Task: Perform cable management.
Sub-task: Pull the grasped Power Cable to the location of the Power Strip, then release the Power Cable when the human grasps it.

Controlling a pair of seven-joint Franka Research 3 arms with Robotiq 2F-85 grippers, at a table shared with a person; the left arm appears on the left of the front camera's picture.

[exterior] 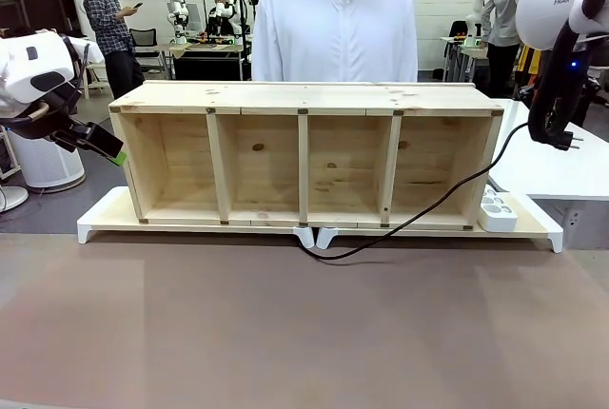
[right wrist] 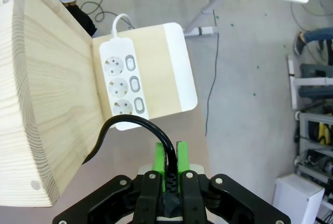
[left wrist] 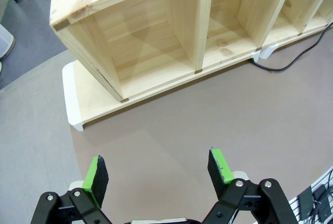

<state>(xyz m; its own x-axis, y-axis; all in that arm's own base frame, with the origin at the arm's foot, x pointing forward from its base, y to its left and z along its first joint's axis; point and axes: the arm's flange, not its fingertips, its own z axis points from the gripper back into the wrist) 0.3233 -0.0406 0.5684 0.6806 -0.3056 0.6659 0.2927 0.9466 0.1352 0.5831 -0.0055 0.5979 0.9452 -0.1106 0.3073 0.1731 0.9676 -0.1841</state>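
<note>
Black rubber cable point(exterior: 419, 216) runs from the table point(exterior: 285, 323) in front of the pine shelf unit point(exterior: 304, 152), past the white power strip point(exterior: 498, 209), up to the right claw point(right wrist: 170, 161), whose green pads are clamped on it near the plug point(exterior: 571, 142). The left claw point(left wrist: 158, 174) hangs with its jaws spread wide and empty, off the shelf unit's left end.

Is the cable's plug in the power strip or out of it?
Out. The plug hangs free below the right gripper, which is shut on the cable, and all three sockets of the power strip are empty.
</note>
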